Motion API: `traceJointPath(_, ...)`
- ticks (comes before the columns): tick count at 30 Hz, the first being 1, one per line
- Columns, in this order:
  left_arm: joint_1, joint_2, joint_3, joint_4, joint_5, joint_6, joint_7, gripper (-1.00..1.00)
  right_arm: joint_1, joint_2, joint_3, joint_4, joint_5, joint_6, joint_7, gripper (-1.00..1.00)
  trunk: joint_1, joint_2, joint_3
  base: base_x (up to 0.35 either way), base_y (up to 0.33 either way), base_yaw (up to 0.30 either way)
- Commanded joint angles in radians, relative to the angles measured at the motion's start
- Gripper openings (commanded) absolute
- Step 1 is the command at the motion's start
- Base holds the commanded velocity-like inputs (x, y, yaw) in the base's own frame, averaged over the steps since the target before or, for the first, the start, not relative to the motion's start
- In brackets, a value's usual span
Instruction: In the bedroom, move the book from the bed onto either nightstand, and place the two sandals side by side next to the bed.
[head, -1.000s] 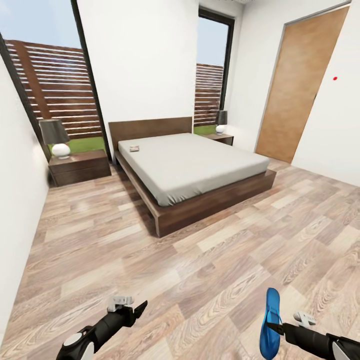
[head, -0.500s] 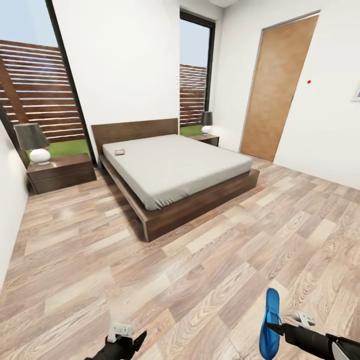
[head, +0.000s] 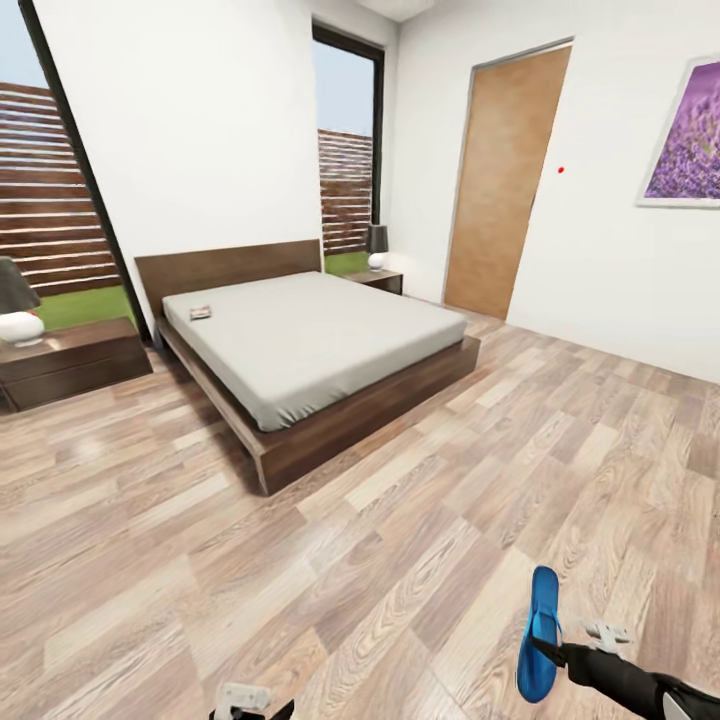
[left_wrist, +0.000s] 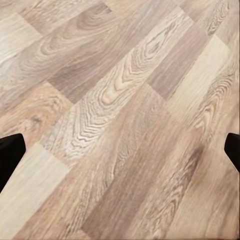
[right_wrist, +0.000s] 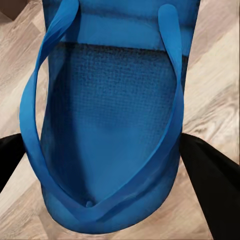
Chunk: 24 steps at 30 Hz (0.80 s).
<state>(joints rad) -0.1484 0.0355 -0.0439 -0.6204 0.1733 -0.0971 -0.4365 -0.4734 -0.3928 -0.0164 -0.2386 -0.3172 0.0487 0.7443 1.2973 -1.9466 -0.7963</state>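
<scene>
Your right gripper (head: 548, 650) is clamped on a blue sandal (head: 541, 634), which stands on edge above the wood-plank floor (head: 400, 560). In the right wrist view the sandal (right_wrist: 112, 130) sits between the two dark fingers (right_wrist: 212, 190), its sole facing the camera and its thin straps meeting at the toe post.

Your left gripper (head: 248, 705) barely shows at the lower edge of the head view. In the left wrist view its fingertips (left_wrist: 10, 152) stand far apart at either border with nothing but floor planks between them, so its jaws are spread wide and hold nothing.

Well ahead of both grippers, and to the left of the right one, lies the bed (head: 310, 345). The book (head: 201, 313) rests on the mattress near the headboard, at the bed's left side. Left of the bed stands a nightstand (head: 65, 362) with a lamp (head: 15, 305) on it; a second nightstand (head: 378, 281) stands beyond the bed's far side. Further right are a brown door (head: 505, 185) and a lavender picture (head: 685, 135).
</scene>
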Motion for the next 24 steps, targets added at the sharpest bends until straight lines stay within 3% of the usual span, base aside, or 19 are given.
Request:
traceJointPath(1, 0.0, -0.003, -0.006, 0.001, 0.009, -0.002, -0.001, 1.0, -0.001, 0.0, -0.001, 0.002, -0.003, -0.01, 0.004, -1.0, 0.0, 0.0, -0.001, 0.0, 0.0, -0.216)
traceJointPath(9, 0.0, -0.012, -0.009, 0.002, 0.01, -0.003, 0.002, 1.0, -0.001, 0.003, -0.001, 0.098, -0.004, -0.047, -0.003, -1.0, 0.0, 0.0, -0.001, 0.0, 0.0, -0.059)
traceJointPath(17, 0.0, -0.012, -0.01, 0.004, 0.012, -0.003, 0.002, 1.0, -0.001, 0.003, 0.0, 0.108, -0.005, -0.05, -0.003, -1.0, 0.0, 0.0, -0.001, 0.0, 0.0, -0.008)
traceJointPath(24, 0.0, -0.013, -0.01, 0.004, 0.012, -0.003, 0.002, 1.0, -0.001, 0.004, 0.0, 0.108, -0.004, -0.05, -0.002, -1.0, 0.0, 0.0, -0.001, 0.0, 0.0, -0.247)
